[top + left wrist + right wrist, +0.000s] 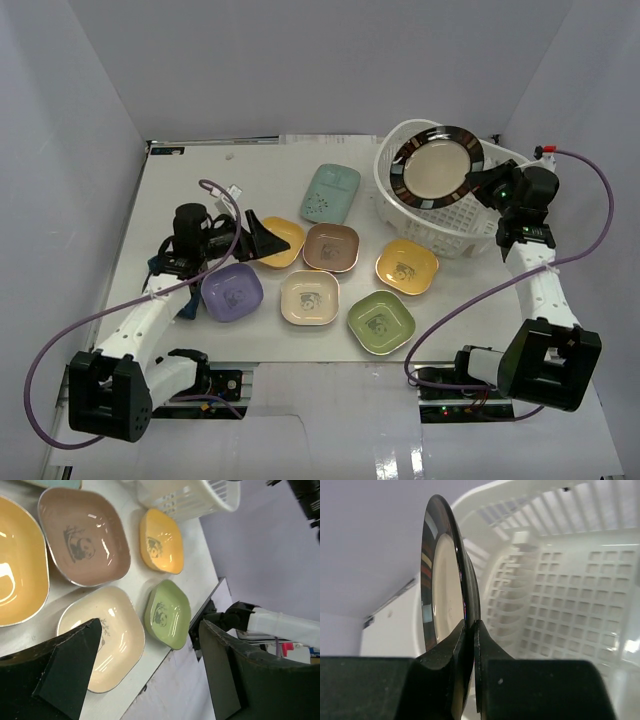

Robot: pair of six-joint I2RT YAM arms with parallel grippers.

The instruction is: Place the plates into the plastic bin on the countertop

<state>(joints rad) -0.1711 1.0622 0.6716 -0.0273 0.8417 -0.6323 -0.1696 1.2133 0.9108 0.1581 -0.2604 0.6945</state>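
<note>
The flat white countertop (200, 190) carries a large white slotted plastic bin (455, 225) at its far right corner, and the top view shows the round black-rimmed cream plate (437, 167) held tilted at the bin's open mouth. The right wrist view shows the right gripper (470, 630) pinched tight on that plate's dark rim, edge-on before the bin's lattice wall. Between the far edge and the near edge lie the mint oblong plate (331, 192), brown plate (331, 247), orange plate (407, 266), cream plate (309, 297), green plate (380, 321), purple plate (232, 292) and yellow plate (285, 257). The left wrist view adds their panda prints and the left gripper (150, 630) spread wide, holding nothing.
</note>
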